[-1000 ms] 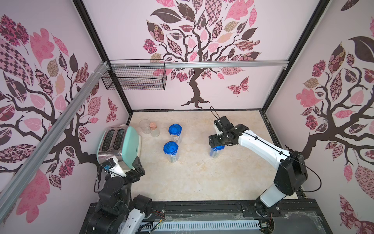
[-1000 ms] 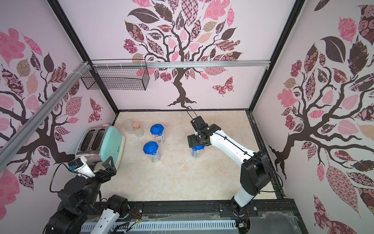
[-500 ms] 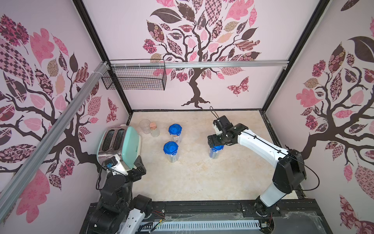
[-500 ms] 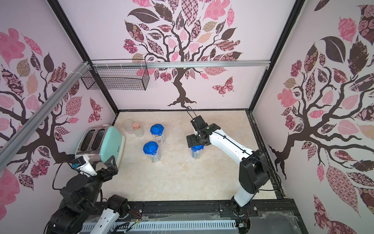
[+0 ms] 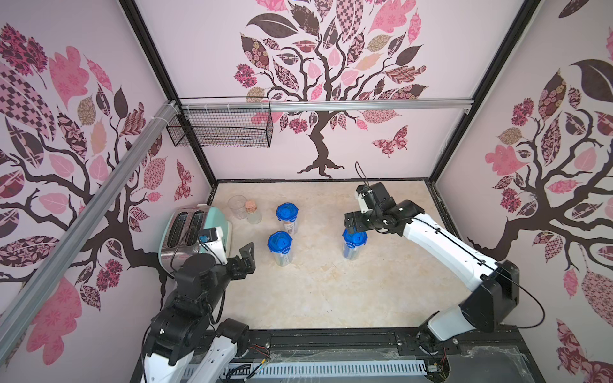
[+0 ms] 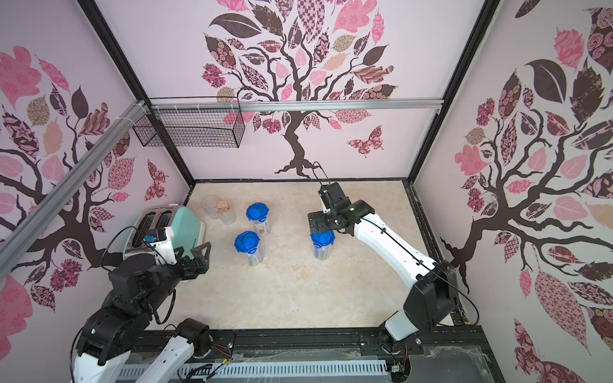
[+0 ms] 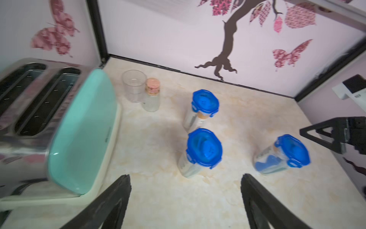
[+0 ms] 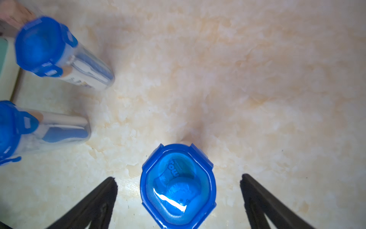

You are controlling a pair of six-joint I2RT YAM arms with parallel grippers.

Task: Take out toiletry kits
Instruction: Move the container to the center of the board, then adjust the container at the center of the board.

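Three clear canisters with blue clip lids stand on the marble floor: back [image 5: 287,215], middle [image 5: 280,243] and right [image 5: 355,238]. Toiletry kits show only as blue and white items [image 8: 65,134] through the clear walls; all lids are on. My right gripper [image 5: 352,228] [image 8: 178,177] hangs open just above the right canister's lid [image 8: 178,184], one finger on each side, touching nothing. My left gripper [image 5: 247,255] [image 7: 186,176] is open and empty, beside the toaster, pointing at the middle canister [image 7: 204,147] from short of it.
A mint and chrome toaster [image 5: 195,232] stands at the left wall. Behind it are a clear cup [image 5: 237,205] and a cork-stoppered jar [image 5: 252,212]. A wire basket [image 5: 220,127] hangs on the back left rail. Walls close in three sides.
My left arm has moved a little beside the toaster toward the canisters. The right gripper has stayed over the right canister, rising slightly.
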